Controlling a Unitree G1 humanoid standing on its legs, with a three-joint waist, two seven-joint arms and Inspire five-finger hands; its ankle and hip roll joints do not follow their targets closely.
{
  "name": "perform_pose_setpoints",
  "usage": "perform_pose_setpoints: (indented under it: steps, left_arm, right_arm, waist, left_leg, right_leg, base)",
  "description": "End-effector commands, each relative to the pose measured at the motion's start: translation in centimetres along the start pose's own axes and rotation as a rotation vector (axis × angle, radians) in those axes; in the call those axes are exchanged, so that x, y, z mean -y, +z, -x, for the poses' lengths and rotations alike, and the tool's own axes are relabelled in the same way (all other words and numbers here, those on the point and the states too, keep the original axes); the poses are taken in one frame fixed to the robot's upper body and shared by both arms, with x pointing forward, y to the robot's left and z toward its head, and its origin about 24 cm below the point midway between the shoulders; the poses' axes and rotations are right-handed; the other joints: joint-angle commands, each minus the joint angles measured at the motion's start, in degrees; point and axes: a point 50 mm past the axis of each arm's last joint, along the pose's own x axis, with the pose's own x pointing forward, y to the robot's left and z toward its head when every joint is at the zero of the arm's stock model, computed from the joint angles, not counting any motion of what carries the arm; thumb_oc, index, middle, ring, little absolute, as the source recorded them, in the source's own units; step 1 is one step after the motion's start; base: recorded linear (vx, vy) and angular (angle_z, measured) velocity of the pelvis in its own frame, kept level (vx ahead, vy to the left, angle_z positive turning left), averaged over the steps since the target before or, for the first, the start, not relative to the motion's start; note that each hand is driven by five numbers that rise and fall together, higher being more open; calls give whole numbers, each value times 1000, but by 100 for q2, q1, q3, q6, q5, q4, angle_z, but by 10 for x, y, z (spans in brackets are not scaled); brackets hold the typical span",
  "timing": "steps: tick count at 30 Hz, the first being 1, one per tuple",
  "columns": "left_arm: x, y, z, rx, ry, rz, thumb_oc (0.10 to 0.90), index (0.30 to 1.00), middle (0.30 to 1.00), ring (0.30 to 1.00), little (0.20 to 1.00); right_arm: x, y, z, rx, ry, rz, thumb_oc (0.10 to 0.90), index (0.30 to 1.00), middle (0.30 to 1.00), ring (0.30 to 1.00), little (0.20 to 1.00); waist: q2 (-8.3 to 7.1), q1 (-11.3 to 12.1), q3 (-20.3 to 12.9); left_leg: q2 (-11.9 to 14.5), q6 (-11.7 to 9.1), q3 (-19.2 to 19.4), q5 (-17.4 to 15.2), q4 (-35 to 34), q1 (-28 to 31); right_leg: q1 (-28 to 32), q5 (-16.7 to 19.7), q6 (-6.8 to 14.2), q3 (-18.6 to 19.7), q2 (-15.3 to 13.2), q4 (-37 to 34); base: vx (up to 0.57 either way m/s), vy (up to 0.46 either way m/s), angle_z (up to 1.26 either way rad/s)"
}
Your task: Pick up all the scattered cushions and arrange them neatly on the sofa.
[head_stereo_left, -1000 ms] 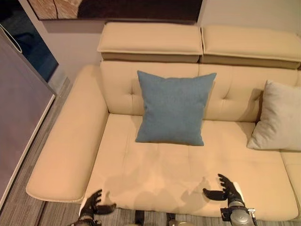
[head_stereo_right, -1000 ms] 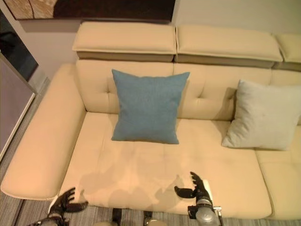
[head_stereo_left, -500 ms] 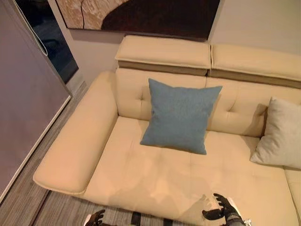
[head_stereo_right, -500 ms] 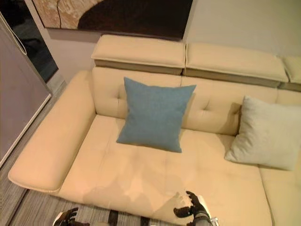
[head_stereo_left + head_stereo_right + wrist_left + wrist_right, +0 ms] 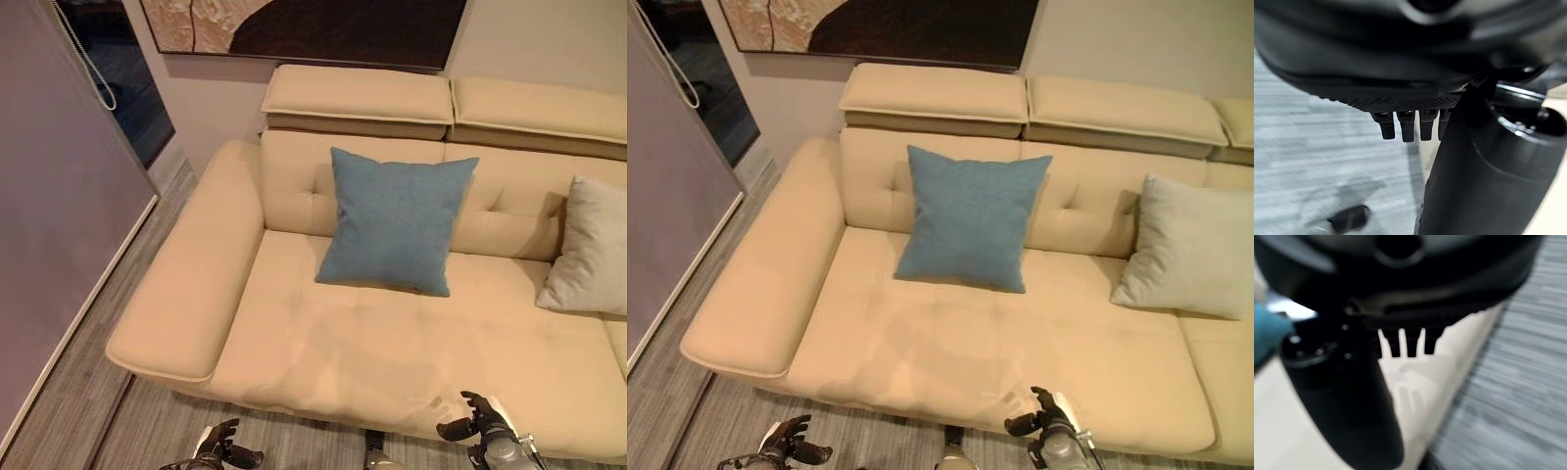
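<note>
Currently, both the left hand [image 5: 217, 452] and right hand [image 5: 482, 426] are hovering empty with fingers spread, near the sofa's [image 5: 372, 343] front edge. Farther back, a blue cushion [image 5: 394, 220] and grey cushion [image 5: 592, 250] are leaning against the backrest.

A dark painting [image 5: 304, 24] hangs above grey plank floor [image 5: 88, 392].
</note>
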Motion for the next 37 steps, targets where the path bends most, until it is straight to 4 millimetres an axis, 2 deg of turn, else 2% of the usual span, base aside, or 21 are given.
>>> perform_pose_setpoints:
  steps: [1,3,5,10,16,24,31,37]
  left_arm:
    - [-25,15,-4,57,64,-8,800,900,900,900,900]
    - [-29,12,-4,42,64,-26,800,900,900,900,900]
    - [-30,11,-4,39,68,-28,800,900,900,900,900]
    - [-28,6,-3,26,69,-18,800,900,900,900,900]
    - [-26,3,-3,6,77,-7,800,900,900,900,900]
    - [-22,-2,-3,-33,68,-44,800,900,900,900,900]
    - [-21,0,-4,-40,59,-81,800,900,900,900,900]
    - [-23,0,-4,-44,63,-89,800,900,900,900,900]
  right_arm:
    - [32,22,-8,47,-94,-20,800,900,900,900,900]
    - [31,16,-7,23,-86,-24,800,900,900,900,900]
    - [28,15,-7,19,-81,-39,800,900,900,900,900]
    - [29,17,-8,13,-96,-91,800,900,900,900,900]
    - [23,18,-8,12,-88,-93,800,900,900,900,900]
    - [12,5,-5,-57,-63,-105,800,900,900,900,900]
    - [5,-6,-3,-120,-35,-117,800,900,900,900,900]
    - [9,-7,-4,-143,-43,-151,800,900,900,900,900]
  waist:
    - [158,256,78]
    - [173,352,-7]
    - [153,375,-81]
    - [-17,599,-342]
    - [6,558,-438]
    - [95,484,-530]
    - [152,472,-591]
    - [173,471,-626]
  left_leg:
    - [325,-153,-289,-335,297,-335]
    - [353,-98,-304,-238,207,-356]
    - [352,-92,-285,-188,180,-413]
    - [339,-140,-106,-138,155,-566]
    - [416,-190,-108,-6,-122,-395]
    - [472,-269,-170,235,-616,-72]
    - [510,-337,-191,279,-703,70]
    - [510,-354,-237,276,-703,110]
  right_leg:
    - [198,-960,215,-207,495,966]
    - [440,-1287,128,-59,660,1365]
    - [518,-1362,109,-16,711,1445]
    - [1143,-1453,115,-59,827,630]
    - [1353,-1419,98,-49,928,238]
    - [1627,-1388,90,-176,1004,-72]
    - [1790,-1429,78,-255,1023,-151]
    - [1852,-1471,54,-273,1038,-156]
  base:
    - [-166,95,-18]
    - [-132,70,-18]
    - [-59,3,-10]
    - [-54,-57,-13]
    - [3,-50,-16]
    - [7,-19,6]
    - [-1,-17,11]
    - [-7,-22,5]
